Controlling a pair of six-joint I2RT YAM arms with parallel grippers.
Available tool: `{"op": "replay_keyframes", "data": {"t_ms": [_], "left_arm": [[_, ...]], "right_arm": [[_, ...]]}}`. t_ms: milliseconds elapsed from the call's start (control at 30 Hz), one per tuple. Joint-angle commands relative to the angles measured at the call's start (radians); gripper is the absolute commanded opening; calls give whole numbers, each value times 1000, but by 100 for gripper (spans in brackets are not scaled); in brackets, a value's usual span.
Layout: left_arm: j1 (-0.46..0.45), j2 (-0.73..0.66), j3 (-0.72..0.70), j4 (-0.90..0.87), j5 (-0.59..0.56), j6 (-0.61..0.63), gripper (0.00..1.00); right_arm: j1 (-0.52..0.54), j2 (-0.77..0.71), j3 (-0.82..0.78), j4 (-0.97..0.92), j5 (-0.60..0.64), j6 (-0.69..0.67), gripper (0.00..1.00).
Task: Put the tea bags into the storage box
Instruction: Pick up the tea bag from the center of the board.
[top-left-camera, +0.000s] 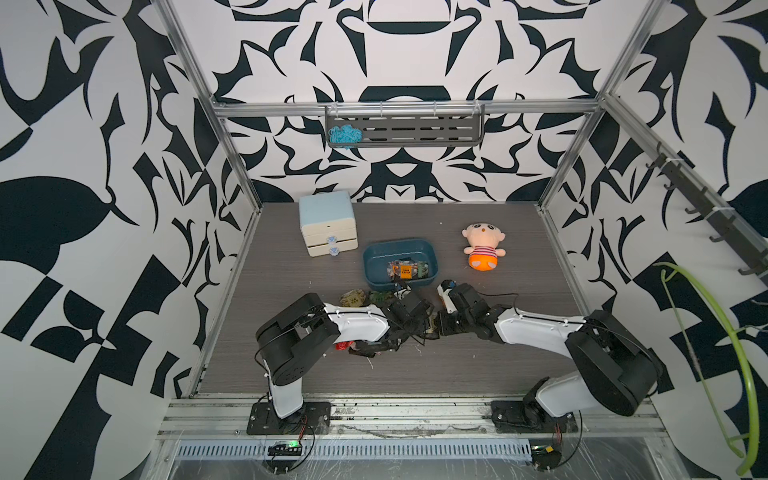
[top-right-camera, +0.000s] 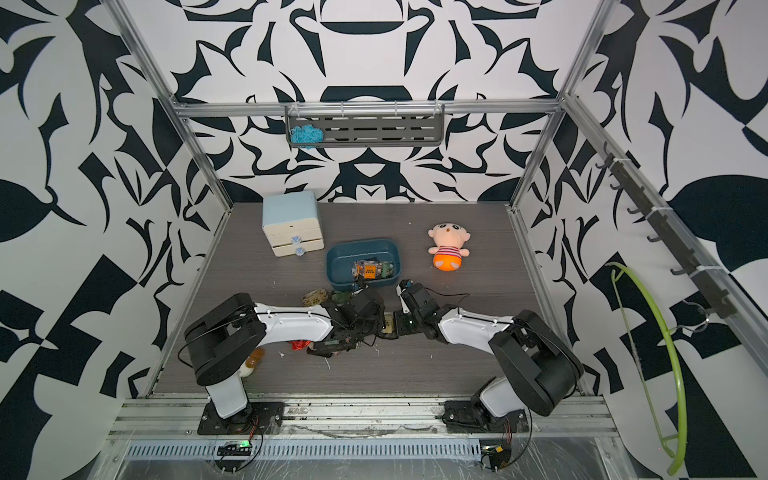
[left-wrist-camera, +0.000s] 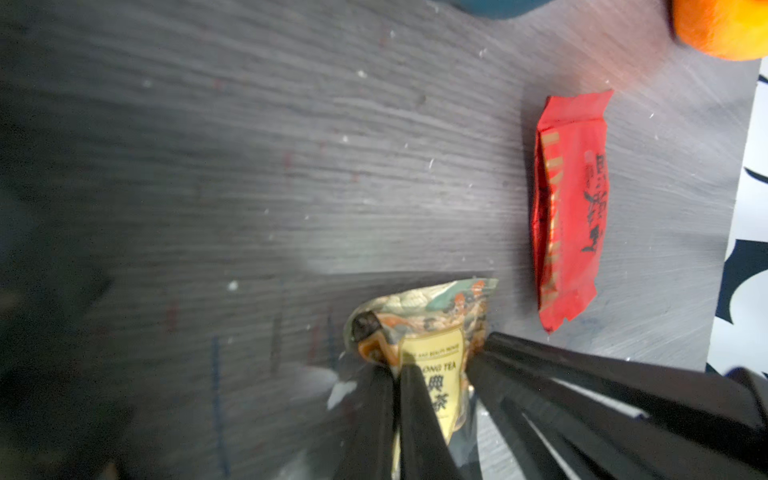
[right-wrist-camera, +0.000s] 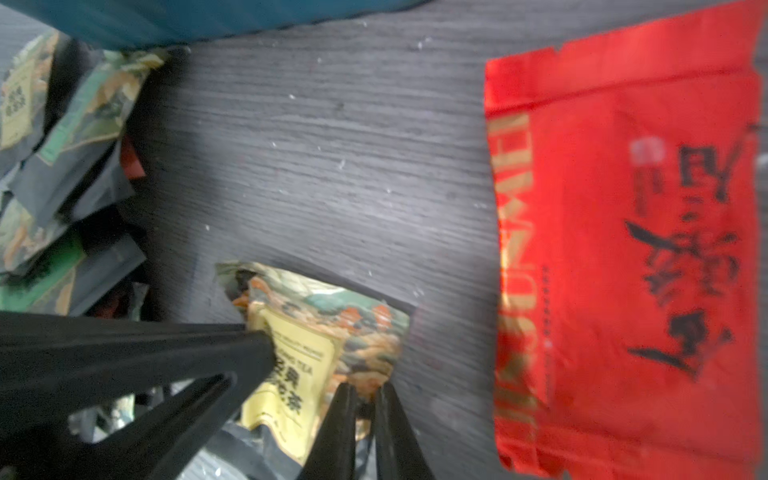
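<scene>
Near side of storage box (top-left-camera: 399, 246), I'm holding left jaws clamped on yellow-label tea bag (left-wrist-camera: 432, 328). Right jaws gripping lookalike tea bag (right-wrist-camera: 328, 332); can't tell whether same one. Red tea bag (left-wrist-camera: 569, 208) lying beside. Inside storage box, more tea bags (top-left-camera: 405, 269) sitting.

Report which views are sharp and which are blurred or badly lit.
Both top views: evenly lit and sharp throughout. Left wrist view: much of the table is dark and smeared, yet the label on the yellow-label tea bag is readable. Right wrist view: the red sachet is close and soft.
</scene>
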Motion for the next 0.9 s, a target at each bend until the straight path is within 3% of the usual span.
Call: {"op": "replay_keyframes", "data": {"t_ms": [0,167,367,500,667,867], "left_arm": [[-4,-62,-49,-106,-10,12,0],[-3,-176,-68,-174,-74,48,0],[-1,-229,158,-482,-277,221,0],[35,-215,261,-531,-332,306,0],[111,-196,316,-464,-329,332,0],[224,-83,432,-433,-236,337,0]], "right_arm": [[7,-71,-28,-29,62,-6,15],[7,-208,-82,-37,173,16,16],[7,-396,-156,-50,301,50,23],[6,-524,-199,-70,385,63,28],[5,-625,-241,-72,426,72,35],[5,-621,-243,-64,425,69,38]]}}
